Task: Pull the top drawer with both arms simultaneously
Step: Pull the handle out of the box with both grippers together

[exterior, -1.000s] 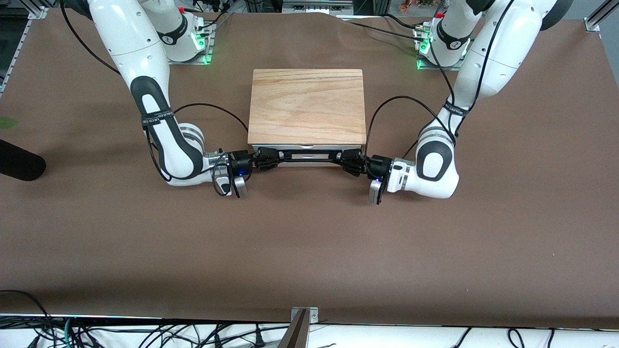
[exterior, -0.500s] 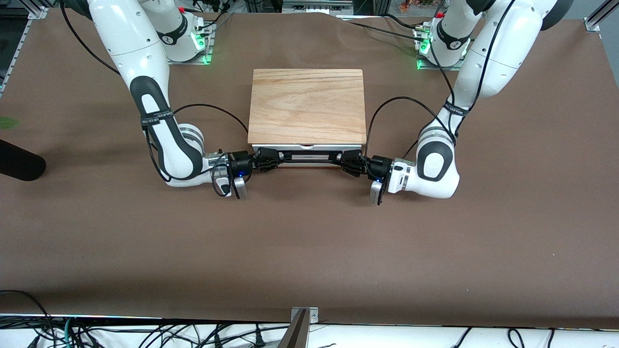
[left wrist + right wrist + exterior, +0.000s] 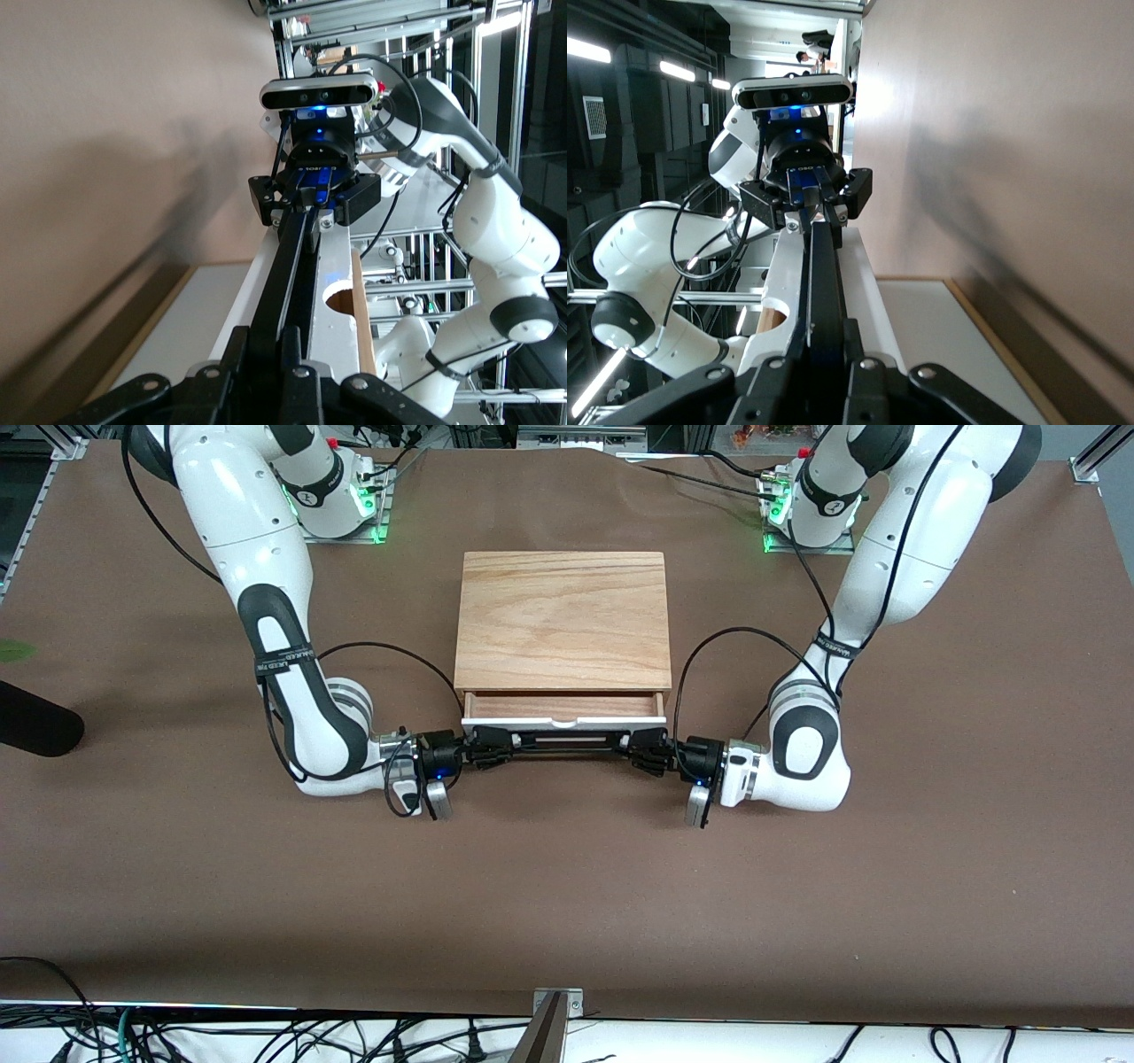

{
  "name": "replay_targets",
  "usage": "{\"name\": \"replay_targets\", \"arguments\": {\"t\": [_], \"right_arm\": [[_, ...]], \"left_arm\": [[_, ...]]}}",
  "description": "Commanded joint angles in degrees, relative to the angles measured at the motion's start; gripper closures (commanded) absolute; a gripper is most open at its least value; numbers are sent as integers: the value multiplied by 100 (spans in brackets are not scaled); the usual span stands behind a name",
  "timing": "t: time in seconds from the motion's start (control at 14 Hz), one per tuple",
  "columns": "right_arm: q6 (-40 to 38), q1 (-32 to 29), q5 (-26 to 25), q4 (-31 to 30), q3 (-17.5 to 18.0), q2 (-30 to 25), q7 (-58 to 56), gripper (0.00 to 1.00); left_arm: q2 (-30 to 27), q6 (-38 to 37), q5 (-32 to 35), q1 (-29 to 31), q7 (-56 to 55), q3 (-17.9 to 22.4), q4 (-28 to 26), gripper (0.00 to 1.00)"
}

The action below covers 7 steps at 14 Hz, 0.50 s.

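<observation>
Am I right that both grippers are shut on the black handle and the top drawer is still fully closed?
Not quite: the top drawer is partly pulled out, its wooden inside showing in the front view. The left gripper and right gripper are indeed shut on the black handle.

The whole table is seen from a high camera facing the two arm bases, with the cabinet near the middle. Each wrist camera is set close against its own gripper and is aimed along the drawer handle toward the other gripper. That handle is shared by all three views.
</observation>
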Motion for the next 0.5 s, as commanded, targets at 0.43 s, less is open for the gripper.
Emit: {"name": "replay_targets", "arguments": {"t": [0.43], "right_arm": [[284,-176,164,1440,53,512,981,100]], "left_arm": [[1329,567,-20,-113,-1104,255,2244,100]]}}
